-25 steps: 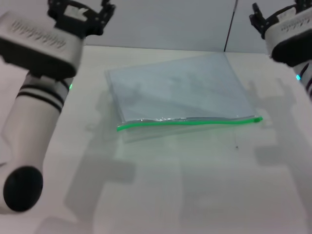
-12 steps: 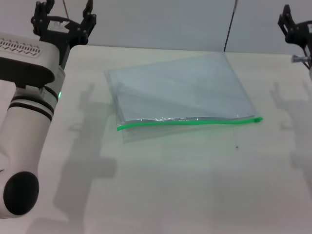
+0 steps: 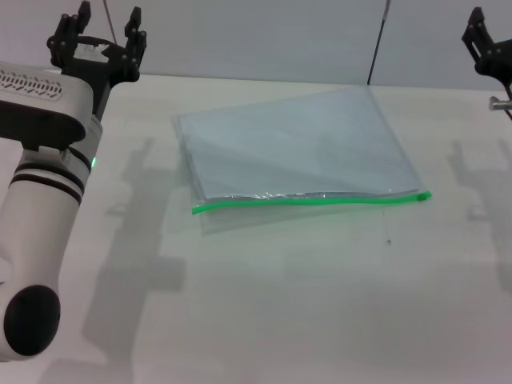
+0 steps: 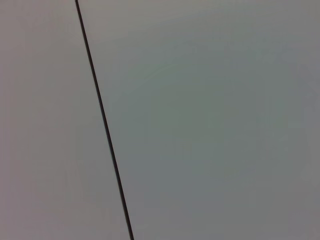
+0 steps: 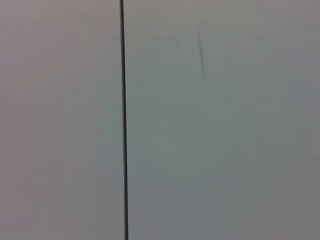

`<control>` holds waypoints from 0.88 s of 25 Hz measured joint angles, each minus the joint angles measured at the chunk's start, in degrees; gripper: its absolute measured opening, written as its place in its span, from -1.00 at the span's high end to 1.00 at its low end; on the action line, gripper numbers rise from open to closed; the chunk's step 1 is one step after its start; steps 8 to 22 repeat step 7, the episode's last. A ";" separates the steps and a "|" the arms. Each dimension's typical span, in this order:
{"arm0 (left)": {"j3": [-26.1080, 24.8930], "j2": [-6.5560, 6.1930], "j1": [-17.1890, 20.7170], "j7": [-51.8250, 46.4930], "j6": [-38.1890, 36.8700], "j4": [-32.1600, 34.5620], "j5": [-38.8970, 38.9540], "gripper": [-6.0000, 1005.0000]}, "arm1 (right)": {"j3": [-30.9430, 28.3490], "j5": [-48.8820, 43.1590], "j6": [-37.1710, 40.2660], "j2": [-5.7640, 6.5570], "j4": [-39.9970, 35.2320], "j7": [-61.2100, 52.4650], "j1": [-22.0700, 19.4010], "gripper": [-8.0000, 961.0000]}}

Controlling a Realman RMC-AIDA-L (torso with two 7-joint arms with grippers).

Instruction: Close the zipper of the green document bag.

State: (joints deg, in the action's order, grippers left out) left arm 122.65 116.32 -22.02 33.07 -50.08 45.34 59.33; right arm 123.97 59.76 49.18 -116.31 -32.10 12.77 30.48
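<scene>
Translucent blue-grey plastic, the green document bag (image 3: 296,148) lies flat on the white table (image 3: 320,304), with the zipper (image 3: 312,200) running as a bright green strip along the bag's long edge nearest the robot. The left gripper (image 3: 98,36) is raised well beyond the bag's far left corner with its fingers spread wide and empty. The right gripper (image 3: 484,40) sits high, well off the bag's right side, partly out of view, with its fingers spread wide.
</scene>
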 joint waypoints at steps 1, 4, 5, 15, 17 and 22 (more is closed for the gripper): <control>0.00 0.00 -0.02 -0.02 -0.01 -0.02 0.00 -0.48 | 0.06 -0.18 0.09 -0.03 0.29 -0.08 0.16 -0.70; 0.02 -0.06 -0.25 -0.05 -0.02 -0.20 0.00 -0.43 | 0.62 -0.20 -0.21 -0.03 1.52 0.30 1.29 -0.70; -0.01 -0.06 -0.32 -0.06 -0.02 -0.22 0.00 -0.42 | 0.95 -0.21 -0.26 -0.04 2.01 0.42 1.74 -0.70; -0.15 -0.07 -0.40 -0.07 -0.02 -0.25 0.00 -0.42 | 2.05 -0.22 -0.16 -0.05 2.71 0.45 2.41 -0.70; -0.15 -0.07 -0.40 -0.07 -0.02 -0.25 0.00 -0.42 | 2.05 -0.22 -0.16 -0.05 2.71 0.45 2.41 -0.70; -0.15 -0.07 -0.40 -0.07 -0.02 -0.25 0.00 -0.42 | 2.05 -0.22 -0.16 -0.05 2.71 0.45 2.41 -0.70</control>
